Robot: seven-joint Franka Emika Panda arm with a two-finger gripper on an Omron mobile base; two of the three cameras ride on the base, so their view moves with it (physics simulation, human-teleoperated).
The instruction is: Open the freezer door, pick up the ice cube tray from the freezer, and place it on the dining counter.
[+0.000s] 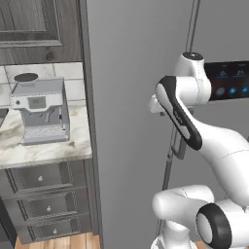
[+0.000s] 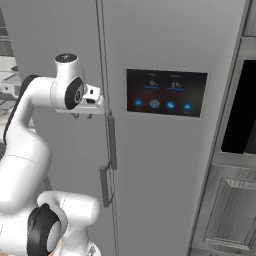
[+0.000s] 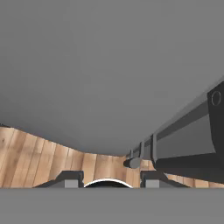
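The freezer door (image 1: 126,121) (image 2: 55,35) is a plain grey panel and stands shut, so the freezer's inside and the ice cube tray are hidden. Its dark bar handle (image 2: 104,185) (image 1: 179,148) runs down beside the centre seam. My gripper (image 2: 82,116) hangs fingers-down close against the door, just left of the seam and above the handle. In the hand view the gripper (image 3: 111,181) is open with nothing between its fingertips (image 3: 72,179), and the door face (image 3: 109,65) lies ahead with dark handle bars (image 3: 188,144) to the right. The dining counter is out of view.
The neighbouring grey door carries a dark touchscreen panel (image 2: 165,92) and its own handle (image 2: 112,142). Left of the freezer, a coffee machine (image 1: 41,112) sits on a marble worktop (image 1: 48,151) over grey drawers (image 1: 44,204). A dark tall cabinet opening (image 2: 240,110) stands right. Wooden floor (image 3: 43,157) lies below.
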